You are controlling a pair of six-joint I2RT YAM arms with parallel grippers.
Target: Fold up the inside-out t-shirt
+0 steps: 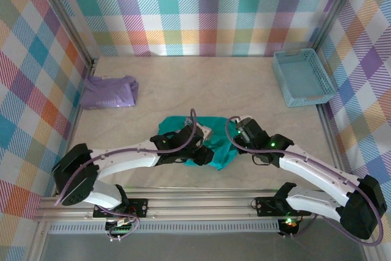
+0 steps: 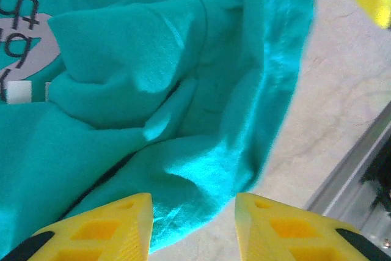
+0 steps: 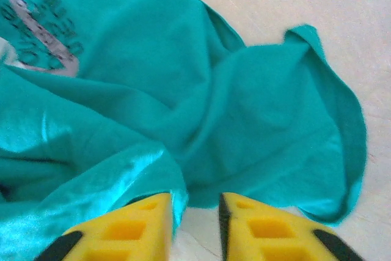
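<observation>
Presently, the inside-out t-shirt [image 1: 221,154] is seen lying in a crumpled heap on the desk [image 1: 183,84], toward its near edge and between the two arms; a grey printed patch is shown among the folds in both wrist views. The left gripper [image 2: 192,215] is held just over the shirt's rumpled edge with its jaws parted and nothing clamped between them. The right gripper [image 3: 195,215] is likewise seen slightly parted and empty, at the fabric's border where bare desk shows. No neat fold can be made out, so the step in hand is judged an early one: the cloth must first be spread flat. For the next move, two well-separated points on the fabric's edge would need to be pinched and drawn apart. A lavender plastic package and a blue basket [image 1: 302,77] are seen well apart, toward the far side.
</observation>
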